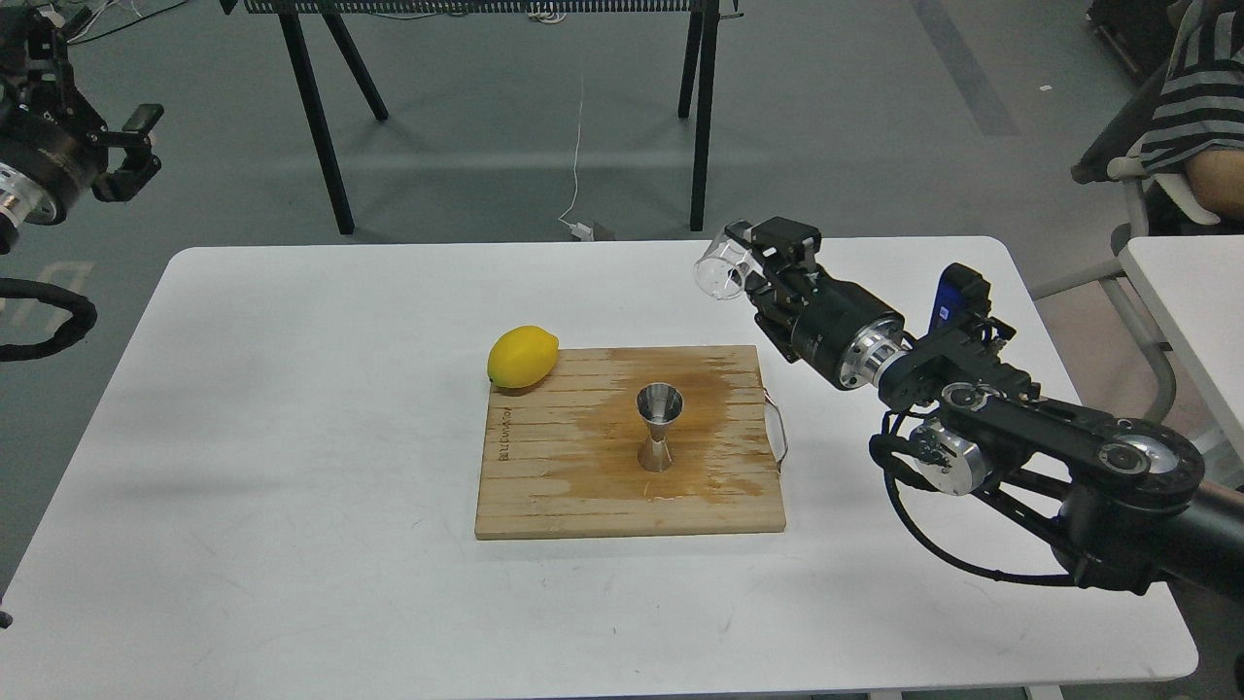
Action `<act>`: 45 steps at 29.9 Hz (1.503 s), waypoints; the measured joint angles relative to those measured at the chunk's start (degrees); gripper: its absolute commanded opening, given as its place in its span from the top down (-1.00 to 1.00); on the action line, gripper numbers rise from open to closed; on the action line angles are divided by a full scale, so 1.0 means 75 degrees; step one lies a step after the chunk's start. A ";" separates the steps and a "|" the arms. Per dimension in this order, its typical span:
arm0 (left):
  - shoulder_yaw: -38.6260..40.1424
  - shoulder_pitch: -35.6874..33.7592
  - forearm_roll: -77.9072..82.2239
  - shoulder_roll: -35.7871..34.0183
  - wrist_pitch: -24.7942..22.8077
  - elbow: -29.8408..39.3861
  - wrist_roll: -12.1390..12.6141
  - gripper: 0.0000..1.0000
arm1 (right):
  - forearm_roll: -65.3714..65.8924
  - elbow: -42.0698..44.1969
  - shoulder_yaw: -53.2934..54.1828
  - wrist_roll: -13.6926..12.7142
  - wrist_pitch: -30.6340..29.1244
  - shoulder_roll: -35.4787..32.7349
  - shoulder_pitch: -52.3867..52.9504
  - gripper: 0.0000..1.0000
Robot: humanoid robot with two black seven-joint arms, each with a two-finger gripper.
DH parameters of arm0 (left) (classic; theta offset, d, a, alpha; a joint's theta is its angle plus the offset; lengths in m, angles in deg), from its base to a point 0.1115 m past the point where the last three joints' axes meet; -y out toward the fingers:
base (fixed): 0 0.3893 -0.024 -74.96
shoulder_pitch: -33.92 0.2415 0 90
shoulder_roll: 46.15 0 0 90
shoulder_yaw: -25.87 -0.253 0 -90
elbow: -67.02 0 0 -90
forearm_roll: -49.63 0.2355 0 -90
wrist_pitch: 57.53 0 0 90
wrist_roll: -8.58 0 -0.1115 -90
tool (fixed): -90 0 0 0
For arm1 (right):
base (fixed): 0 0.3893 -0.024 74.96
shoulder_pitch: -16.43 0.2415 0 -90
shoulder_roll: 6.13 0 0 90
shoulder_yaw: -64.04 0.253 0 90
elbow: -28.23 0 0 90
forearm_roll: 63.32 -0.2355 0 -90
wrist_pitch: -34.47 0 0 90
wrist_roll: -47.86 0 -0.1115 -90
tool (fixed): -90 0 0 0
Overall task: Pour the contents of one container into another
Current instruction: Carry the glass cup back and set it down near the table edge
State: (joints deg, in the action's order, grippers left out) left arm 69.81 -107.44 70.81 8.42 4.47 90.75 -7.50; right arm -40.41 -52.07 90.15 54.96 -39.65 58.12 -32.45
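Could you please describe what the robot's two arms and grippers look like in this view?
Both arms are black with silver metal joint rings. The right gripper has blocky black fingers, black cables looping below the arm and a blue part behind the wrist. The left gripper is black, with two short fingers.

The right arm is brought in from the lower right corner, bent at the elbow and stretched up and leftward over the right part of the counter. At its far end the right gripper is closed on the clear glass cup, which is held tipped on its side above the counter's far right area. The left gripper is held raised beyond the counter's far left corner, its fingers parted and nothing held between them.
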 measured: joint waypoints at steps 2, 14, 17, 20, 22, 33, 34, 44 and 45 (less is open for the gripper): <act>0.0000 0.0000 0.0000 0.0000 0.0000 0.0000 0.0000 -0.99 | -0.0759 -0.0001 0.0931 -0.0021 -0.0181 0.0046 -0.0492 0.48; 0.0042 -0.0067 -0.0006 0.0007 0.0001 0.0000 0.0005 -0.99 | -0.4465 0.0246 0.5845 -0.0087 -0.0696 0.0985 -0.3325 0.48; 0.0038 -0.0134 -0.0010 0.0024 0.0000 0.0000 0.0005 -0.99 | -0.5034 0.0378 0.6406 -0.0183 -0.0705 0.1226 -0.3663 0.48; 0.0018 -0.0148 -0.0011 0.0041 0.0000 0.0000 0.0027 -0.99 | -0.5801 0.0453 0.6777 -0.0185 -0.0699 0.1289 -0.3893 0.52; 0.0013 -0.0158 -0.0011 0.0046 0.0001 0.0000 0.0027 -0.99 | -0.6064 0.0543 0.6860 -0.0155 -0.0608 0.1355 -0.3950 0.52; 0.0011 -0.0158 -0.0012 0.0006 0.0000 0.0000 0.0011 -0.99 | -0.6229 0.2302 0.7206 -0.0159 -0.0992 0.2183 -0.4038 0.52; 0.0007 -0.0158 -0.0011 0.0004 0.0000 0.0000 0.0011 -0.99 | -0.6233 0.2454 0.7207 -0.0160 -0.1116 0.2280 -0.4042 0.52; 0.0000 -0.0141 -0.0001 0.0001 0.0000 0.0000 0.0011 -0.99 | -0.6242 0.3097 0.7191 -0.0009 -0.1312 0.2736 -0.3998 0.51; 0.0000 -0.0141 0.0000 0.0002 0.0001 0.0000 0.0011 -0.99 | -0.6242 0.3157 0.7174 -0.0002 -0.1315 0.2762 -0.3986 0.51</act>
State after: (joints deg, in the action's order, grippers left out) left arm 69.81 -108.49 70.81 8.43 4.47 90.75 -7.42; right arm -87.23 -28.39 143.96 54.95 -49.52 78.83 -62.34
